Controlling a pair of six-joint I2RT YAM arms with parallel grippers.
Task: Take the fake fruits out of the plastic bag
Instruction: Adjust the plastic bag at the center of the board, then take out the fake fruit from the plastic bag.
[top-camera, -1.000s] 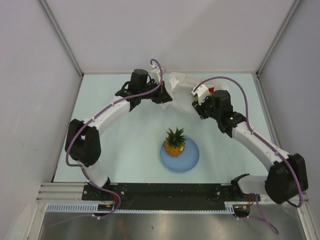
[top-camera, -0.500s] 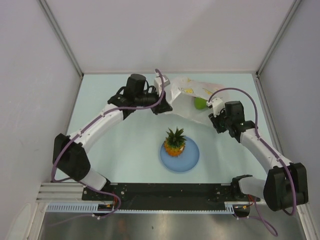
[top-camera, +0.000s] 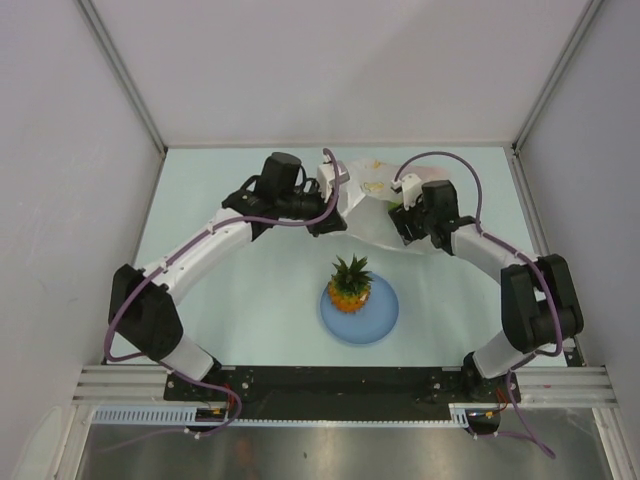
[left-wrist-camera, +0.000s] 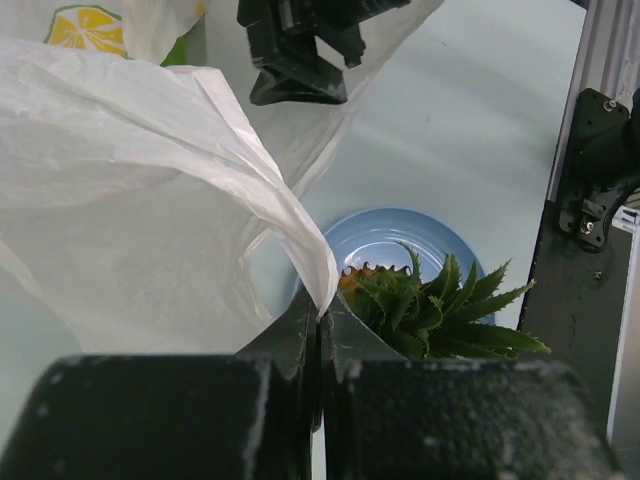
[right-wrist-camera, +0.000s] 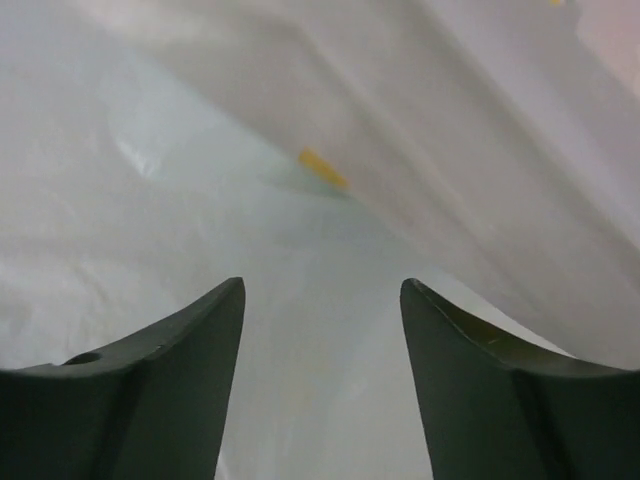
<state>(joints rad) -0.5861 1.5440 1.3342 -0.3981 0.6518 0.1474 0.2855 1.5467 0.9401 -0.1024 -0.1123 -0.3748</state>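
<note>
The white plastic bag (top-camera: 368, 210) lies at the back of the table between both arms. My left gripper (top-camera: 335, 212) is shut on the bag's rim (left-wrist-camera: 300, 240) and holds it up. My right gripper (top-camera: 398, 222) is open and pushed into the bag's mouth from the right; in the right wrist view only white plastic (right-wrist-camera: 330, 400) shows between its fingers. One fake fruit, an orange pineapple (top-camera: 350, 283) with a green crown (left-wrist-camera: 430, 300), stands on the blue plate (top-camera: 380, 322). A sliver of green (left-wrist-camera: 183, 48) shows inside the bag's mouth; other fruits are hidden.
The blue plate (left-wrist-camera: 385, 232) sits in the middle of the table, just in front of the bag. Grey walls close in the table at the back and on both sides. The arms' black base rail (top-camera: 330, 385) runs along the near edge.
The right arm swung left into the bag's mouth and its jaws opened wider, covering the green fruit seen half a second ago. The left gripper stayed shut on the bag rim.
</note>
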